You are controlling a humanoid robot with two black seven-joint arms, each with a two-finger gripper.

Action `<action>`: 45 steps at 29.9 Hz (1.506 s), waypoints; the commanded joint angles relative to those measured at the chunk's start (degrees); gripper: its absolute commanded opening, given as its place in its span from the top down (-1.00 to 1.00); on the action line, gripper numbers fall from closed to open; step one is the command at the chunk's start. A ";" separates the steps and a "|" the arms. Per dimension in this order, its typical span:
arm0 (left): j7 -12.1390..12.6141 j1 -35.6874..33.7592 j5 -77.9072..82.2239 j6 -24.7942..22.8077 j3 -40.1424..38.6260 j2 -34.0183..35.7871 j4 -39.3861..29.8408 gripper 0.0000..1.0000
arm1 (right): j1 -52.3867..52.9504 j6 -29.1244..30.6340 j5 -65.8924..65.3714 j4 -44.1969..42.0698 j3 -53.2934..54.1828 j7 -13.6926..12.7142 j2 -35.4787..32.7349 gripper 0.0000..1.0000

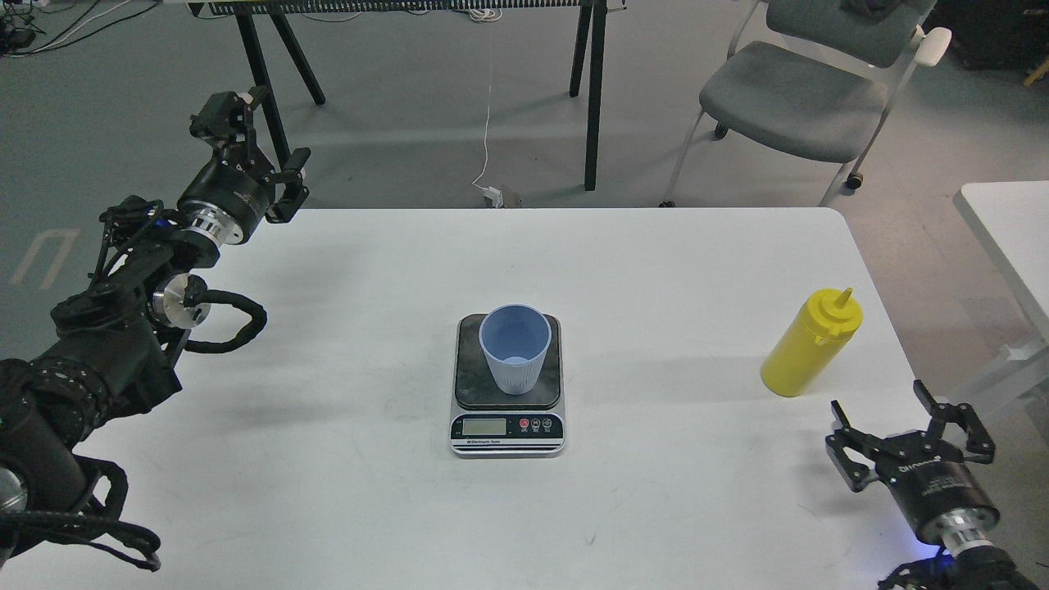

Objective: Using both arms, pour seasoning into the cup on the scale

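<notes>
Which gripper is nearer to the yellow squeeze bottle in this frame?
Right. The right gripper sits open just in front of the yellow bottle, not touching it. The left gripper is open at the table's far left corner, well beyond the cup.

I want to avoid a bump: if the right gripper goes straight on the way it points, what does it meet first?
Probably the seasoning bottle: the open right gripper points up-table just to its right, so it might narrowly pass.

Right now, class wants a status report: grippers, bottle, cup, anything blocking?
Left gripper open, empty, far-left table edge. Right gripper open, just short of upright seasoning bottle. Cup on scale. Nothing between.
</notes>
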 commanded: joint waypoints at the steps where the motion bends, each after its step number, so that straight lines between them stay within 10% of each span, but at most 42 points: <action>1: 0.00 0.00 0.00 0.00 -0.08 -0.32 -0.05 -0.90 | -0.47 1.26 -0.59 -2.23 -1.37 -0.27 -8.37 -0.97; 11: 0.00 -0.70 -0.44 0.00 -0.17 -2.17 0.04 -0.90 | 16.21 2.99 -10.06 -17.34 -1.27 -0.44 -23.68 -0.97; 15: 0.00 -1.22 -0.44 0.00 -0.17 -1.81 0.04 -0.91 | 31.66 2.99 -22.54 -24.64 -2.58 -4.38 -22.81 -0.97; 25: 0.00 -1.58 -0.71 0.00 -0.52 -1.11 0.12 -0.91 | 55.16 2.99 -24.59 -26.24 -13.31 -7.21 -9.20 -0.97; 34: 0.00 -3.69 -5.01 0.00 -1.14 0.56 0.56 -0.91 | 55.70 2.99 -21.35 -25.45 -13.40 -7.47 5.93 -0.97; 45: 0.00 -6.41 -5.28 0.00 -0.96 0.82 0.65 -0.91 | 54.20 2.99 -20.90 -25.36 -13.49 -7.21 8.93 -0.99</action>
